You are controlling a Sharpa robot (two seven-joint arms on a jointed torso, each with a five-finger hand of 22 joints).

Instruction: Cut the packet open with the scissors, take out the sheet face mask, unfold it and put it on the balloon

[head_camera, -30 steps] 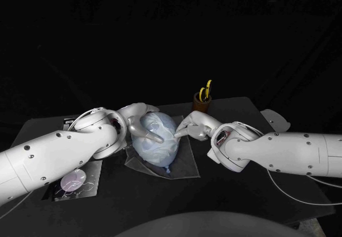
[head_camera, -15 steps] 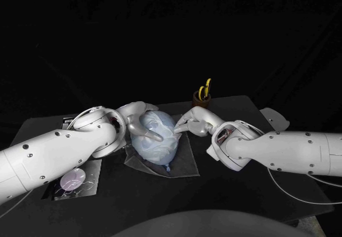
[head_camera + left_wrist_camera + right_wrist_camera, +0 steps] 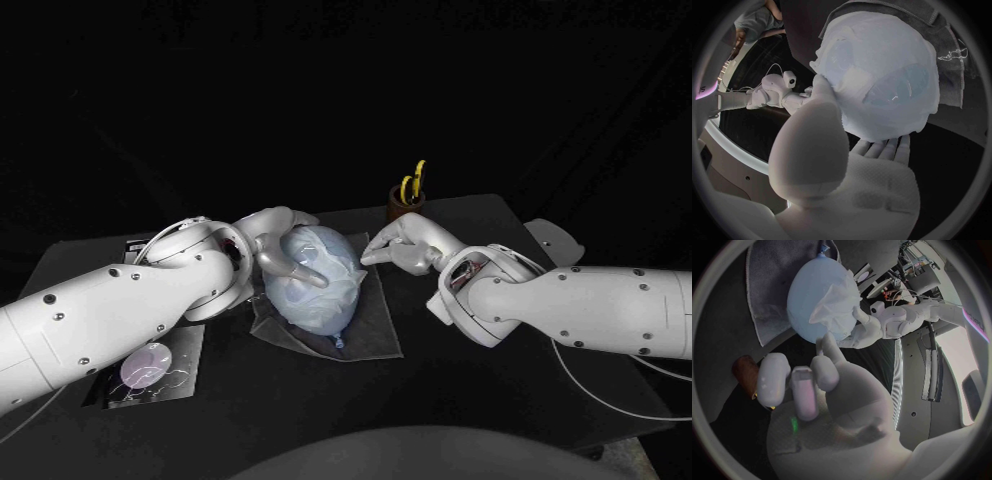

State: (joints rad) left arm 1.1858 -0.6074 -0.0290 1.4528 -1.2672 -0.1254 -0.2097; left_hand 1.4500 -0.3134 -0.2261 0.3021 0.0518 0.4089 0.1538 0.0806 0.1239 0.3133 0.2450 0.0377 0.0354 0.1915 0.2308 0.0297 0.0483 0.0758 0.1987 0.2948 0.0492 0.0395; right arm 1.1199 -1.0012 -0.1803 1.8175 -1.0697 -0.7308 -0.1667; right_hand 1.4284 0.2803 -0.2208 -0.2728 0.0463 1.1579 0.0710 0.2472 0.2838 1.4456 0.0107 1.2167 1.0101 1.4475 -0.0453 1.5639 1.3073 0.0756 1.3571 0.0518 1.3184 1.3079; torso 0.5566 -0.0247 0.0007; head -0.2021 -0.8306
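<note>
The thin white sheet mask (image 3: 873,65) lies wrinkled over the smooth, pale blue balloon (image 3: 811,285), which rests on a grey cloth (image 3: 372,325) at mid-table; only smoothing seems left. The left hand (image 3: 274,245) clasps the balloon, thumb on the mask. The right hand (image 3: 401,245), just to its right, holds nothing, thumb and fingertip together. Yellow-handled scissors (image 3: 415,183) stand in a far brown cup (image 3: 410,212).

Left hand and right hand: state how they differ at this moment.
The left hand grips the balloon, thumb on the mask and fingers under it; the right hand holds nothing and is apart from the balloon. The left hand lies at the balloon's left side; the right hand lies on its right, near the scissors. Both are silver, on white arms.
</note>
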